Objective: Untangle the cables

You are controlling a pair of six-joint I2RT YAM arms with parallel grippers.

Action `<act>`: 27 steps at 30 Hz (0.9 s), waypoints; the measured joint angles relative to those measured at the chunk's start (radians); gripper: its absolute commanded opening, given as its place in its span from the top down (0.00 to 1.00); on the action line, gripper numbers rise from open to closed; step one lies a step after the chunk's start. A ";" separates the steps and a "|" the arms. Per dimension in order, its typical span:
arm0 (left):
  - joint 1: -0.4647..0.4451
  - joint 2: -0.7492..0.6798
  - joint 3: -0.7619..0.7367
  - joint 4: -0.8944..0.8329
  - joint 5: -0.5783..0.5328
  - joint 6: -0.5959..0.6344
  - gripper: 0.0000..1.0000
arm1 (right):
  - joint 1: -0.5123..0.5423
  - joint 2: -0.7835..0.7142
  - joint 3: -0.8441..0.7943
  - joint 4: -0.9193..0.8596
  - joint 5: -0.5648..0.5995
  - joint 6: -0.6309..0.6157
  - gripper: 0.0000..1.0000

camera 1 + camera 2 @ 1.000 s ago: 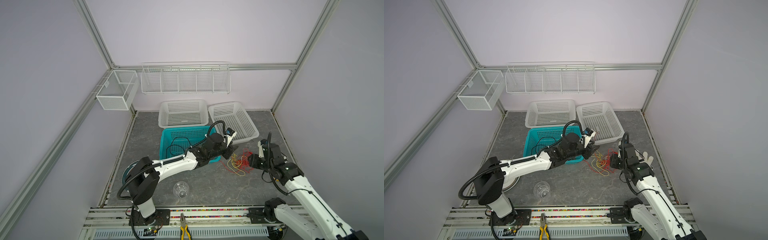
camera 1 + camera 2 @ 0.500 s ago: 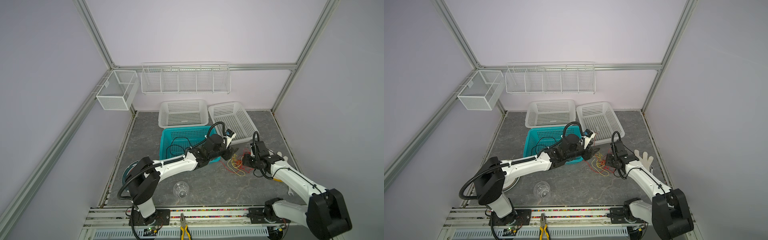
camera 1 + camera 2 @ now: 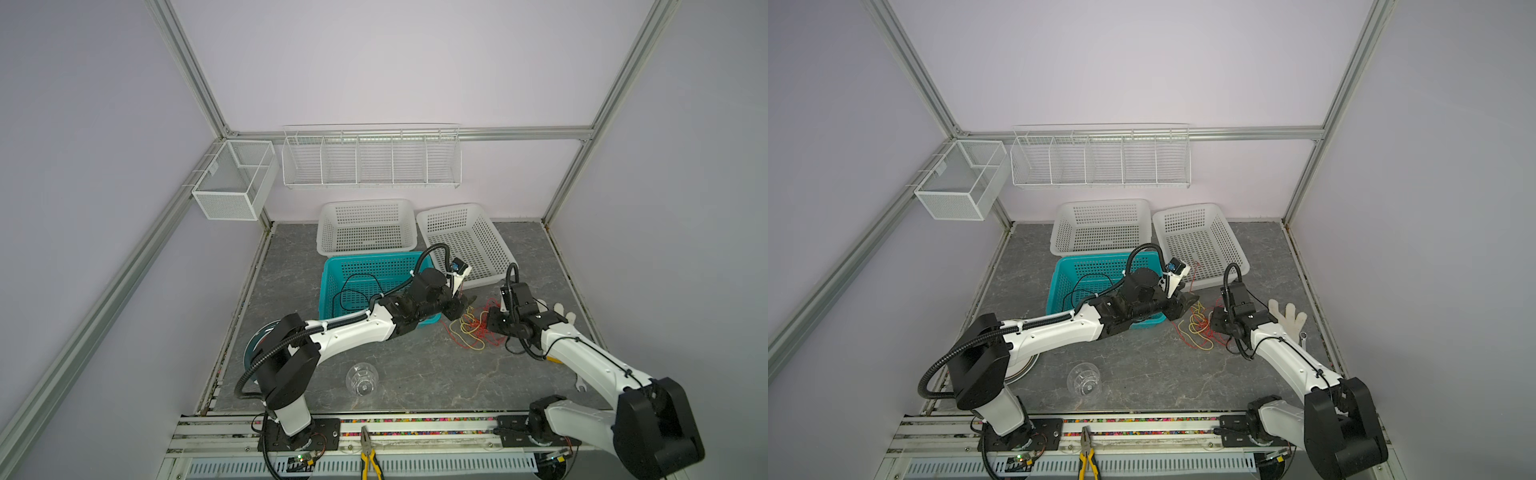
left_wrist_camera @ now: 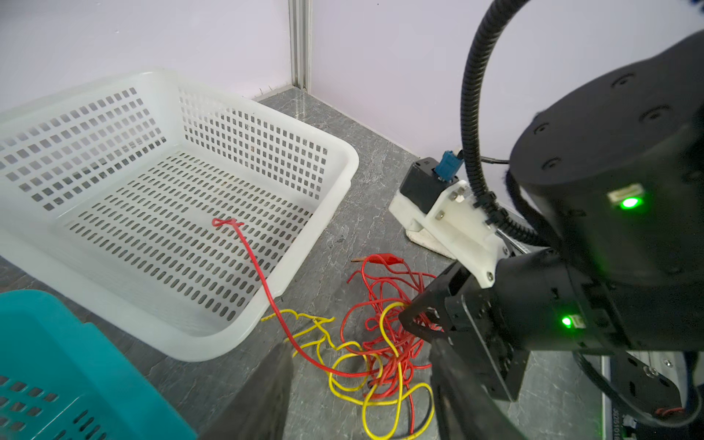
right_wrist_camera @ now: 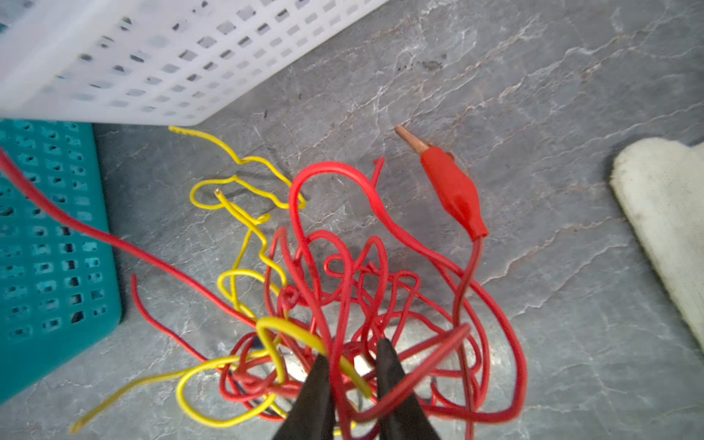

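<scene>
**Red and yellow cables lying knotted between the two claws**

Quick look at the scene. The tangle is lying loose on the grey tabletop, at roughly 4 o'clock from the teal basket and 6 o'clock from the white basket beside it. One red strand is running off toward 11 o'clock, going over the rim and ending inside that white basket. A red alligator clip is lying at the edge of the knot. A thin black cable is looping inside the teal basket, well apart from the pile.

The left claw is sitting at 9 o'clock of the pile. It's released, with its fingers standing wide and gripping nothing, and the long red strand is passing just beside one of them.

The right claw is sitting at 3 o'clock of the pile, pulled in narrow around a red and a yellow strand. Honestly I can't tell if it's actually pinching them.

A white glove is lying at 3 o'clock from the right claw. A clear glass is sitting at 7 o'clock from the knot, well apart.
</scene>
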 measured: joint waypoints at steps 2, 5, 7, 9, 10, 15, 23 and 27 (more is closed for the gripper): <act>0.000 -0.002 -0.005 -0.001 -0.003 -0.001 0.38 | 0.000 -0.005 0.000 0.000 -0.004 -0.001 0.83; 0.000 -0.004 -0.013 -0.009 -0.009 0.000 0.33 | 0.000 -0.005 0.000 -0.004 -0.015 -0.004 0.85; 0.000 -0.004 -0.014 -0.015 -0.008 0.000 0.30 | 0.001 -0.005 0.000 -0.005 -0.021 -0.005 0.87; 0.000 -0.004 -0.014 -0.018 -0.006 0.000 0.27 | 0.001 -0.012 0.000 -0.010 -0.030 -0.005 0.89; 0.000 -0.003 -0.014 -0.021 -0.004 0.000 0.26 | 0.002 -0.020 0.000 -0.014 -0.034 -0.006 0.89; 0.000 -0.001 -0.014 -0.027 0.004 0.000 0.19 | 0.010 -0.072 0.003 -0.045 -0.058 -0.008 0.92; -0.007 0.036 0.000 -0.040 0.007 0.005 0.18 | 0.064 -0.141 0.078 -0.132 -0.086 -0.031 0.94; -0.015 0.078 0.024 -0.042 0.006 0.008 0.21 | 0.101 -0.194 0.116 -0.164 -0.100 -0.042 0.94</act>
